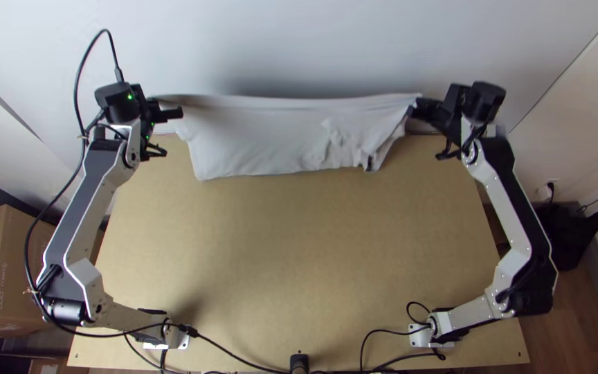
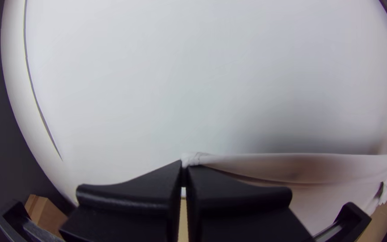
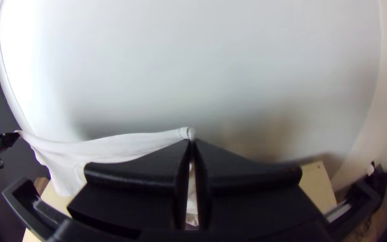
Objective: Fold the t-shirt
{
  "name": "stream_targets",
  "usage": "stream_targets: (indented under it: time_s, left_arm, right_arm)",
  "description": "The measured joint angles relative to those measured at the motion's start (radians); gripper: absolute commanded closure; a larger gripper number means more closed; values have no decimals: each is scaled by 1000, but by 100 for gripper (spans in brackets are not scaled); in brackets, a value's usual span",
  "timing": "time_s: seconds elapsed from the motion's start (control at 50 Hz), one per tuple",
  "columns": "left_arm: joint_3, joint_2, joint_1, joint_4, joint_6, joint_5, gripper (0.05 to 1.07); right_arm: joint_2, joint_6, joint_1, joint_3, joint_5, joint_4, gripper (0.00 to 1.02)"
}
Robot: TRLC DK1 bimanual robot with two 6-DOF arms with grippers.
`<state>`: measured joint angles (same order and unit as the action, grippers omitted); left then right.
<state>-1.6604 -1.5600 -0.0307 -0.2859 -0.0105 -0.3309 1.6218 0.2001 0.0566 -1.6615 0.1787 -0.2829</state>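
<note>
Stretched between the two grippers, the white t-shirt (image 1: 264, 135) hangs from its upper edge over the table's far side, its lower part bunched a little toward the right. The left gripper (image 1: 174, 114) is shut on one upper corner of the cloth; in the left wrist view the left gripper (image 2: 184, 168) pinches a small gathered end of the shirt (image 2: 328, 168). At the other upper corner, the right gripper (image 1: 417, 109) is shut too. The right wrist view has the right gripper (image 3: 191, 143) pinching the shirt (image 3: 126, 145), which runs off toward the left arm.
The wooden table (image 1: 285, 256) lies bare in front of the shirt. A pale wall (image 1: 299, 41) rises close behind it. Black cables (image 1: 237, 357) run along the near edge, and cardboard boxes (image 1: 19, 270) stand on the floor at the left.
</note>
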Motion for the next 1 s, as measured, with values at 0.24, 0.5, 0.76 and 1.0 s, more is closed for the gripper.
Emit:
stream_targets:
  time_s: [0.24,0.5,0.76,1.0]
  left_arm:
    - [-229,-8,3,-3,3,-3,105]
    - [-218,233,3,-39,3,-20,105]
    - [-45,694,-2,-18,3,-20,105]
    - [7,975,-2,-40,34,45,105]
  right_arm:
    - [39,8,17,-314,-23,-10,100]
    - [-219,60,74,-321,-37,-21,100]
    - [-665,78,140,-216,-32,-65,100]
    - [-883,88,139,-216,-22,-169,100]
